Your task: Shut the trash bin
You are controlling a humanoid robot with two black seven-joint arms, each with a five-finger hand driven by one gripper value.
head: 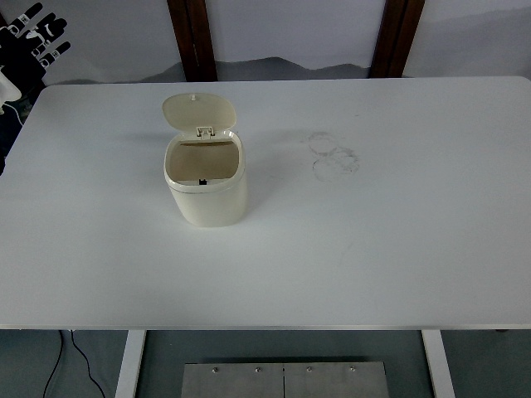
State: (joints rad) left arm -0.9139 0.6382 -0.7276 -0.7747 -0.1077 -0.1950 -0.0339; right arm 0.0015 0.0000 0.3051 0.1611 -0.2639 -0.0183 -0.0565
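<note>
- Right now we see a small cream trash bin (207,186) standing upright on the white table (373,249).
- We see it sits left of the middle of the table, well away from every edge.
- Its lid (198,110) is up. The lid stands at the back of the bin, on the far side from us, and leans back a little.
- We can look down into the bin through its open top. The inside looks bare and light brown.
- We spot a small dark catch on the inside of the front rim, and a little white hinge piece where the lid joins the bin.
- Our left hand (35,37) is at the top left corner of the picture, past the far left corner of the table. It is black with white marks on the fingers.
- Its fingers are spread out and it holds nothing. It is well apart from the bin.
- We cannot see our right hand at all.
- To the right of the bin, near the middle of the table, there are some faint grey ring marks (334,155) on the white top.
- Behind the table we see two dark brown posts (192,37) against a pale wall.
- Below the near edge we see white table legs (130,363), a black cable (79,356) and a grey metal plate (284,380) on the floor.
</note>
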